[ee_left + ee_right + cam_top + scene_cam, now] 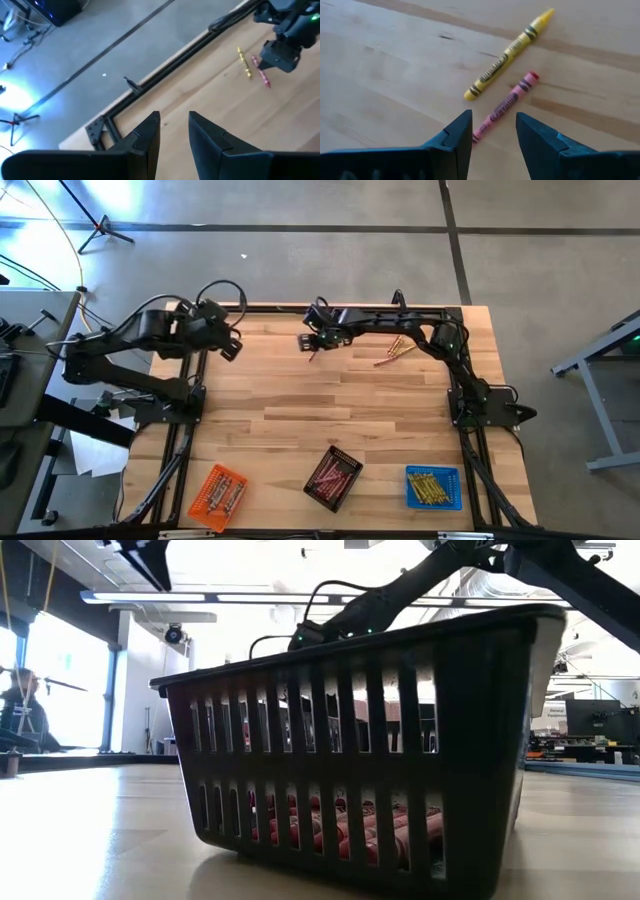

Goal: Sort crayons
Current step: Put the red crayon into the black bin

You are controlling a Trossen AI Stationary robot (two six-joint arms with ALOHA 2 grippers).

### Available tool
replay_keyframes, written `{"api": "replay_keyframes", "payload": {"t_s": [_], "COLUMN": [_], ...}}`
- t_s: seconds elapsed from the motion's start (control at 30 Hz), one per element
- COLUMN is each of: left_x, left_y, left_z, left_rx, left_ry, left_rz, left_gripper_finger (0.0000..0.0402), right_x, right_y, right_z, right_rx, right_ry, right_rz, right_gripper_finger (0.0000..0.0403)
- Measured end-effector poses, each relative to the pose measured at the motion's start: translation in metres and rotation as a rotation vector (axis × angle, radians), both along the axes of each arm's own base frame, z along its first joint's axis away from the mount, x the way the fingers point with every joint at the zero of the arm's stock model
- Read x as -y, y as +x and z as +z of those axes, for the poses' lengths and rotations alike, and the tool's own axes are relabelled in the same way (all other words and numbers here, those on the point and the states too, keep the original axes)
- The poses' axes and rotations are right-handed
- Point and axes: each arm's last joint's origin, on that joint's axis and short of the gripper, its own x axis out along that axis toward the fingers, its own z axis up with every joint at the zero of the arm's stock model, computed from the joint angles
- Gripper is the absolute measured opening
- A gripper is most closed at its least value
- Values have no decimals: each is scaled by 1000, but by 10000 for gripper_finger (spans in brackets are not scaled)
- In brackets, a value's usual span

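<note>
Your right end effector [492, 132] hovers with its fingers parted and empty over a pink crayon [505, 106], a yellow crayon [509, 53] lying just beside it; your left end effector [174, 132] waits, parted and empty, over the desk [330, 395].

We are finding the table's [330, 395] centre lying open for passage. Three trays are standing along the 6 o'clock edge: orange tray [217, 496], black tray [333, 476], blue tray [433, 487], with gaps between. Toward 12 o'clock, several loose crayons [396, 352] are lying near the right arm [400, 321].
</note>
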Motion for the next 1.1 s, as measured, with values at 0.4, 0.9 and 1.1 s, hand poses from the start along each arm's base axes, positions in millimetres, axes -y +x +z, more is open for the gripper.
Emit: {"api": "replay_keyframes", "payload": {"t_s": [0.4,0.9,1.1], "left_x": [-4,1,2], "left_y": [-36,-64,-69], "left_z": [14,21,22], "left_rx": [37,110,124], "left_ry": [45,52,54], "left_rz": [2,-25,-25], "left_gripper_finger": [90,90,90], "right_x": [-6,-4,-4], "right_y": [-4,3,10], "right_z": [-3,-16,-23], "right_rx": [-64,-20,-56], "right_ry": [17,54,65], "right_rz": [-42,-131,-122], "right_gripper_finger": [137,137,137]}}
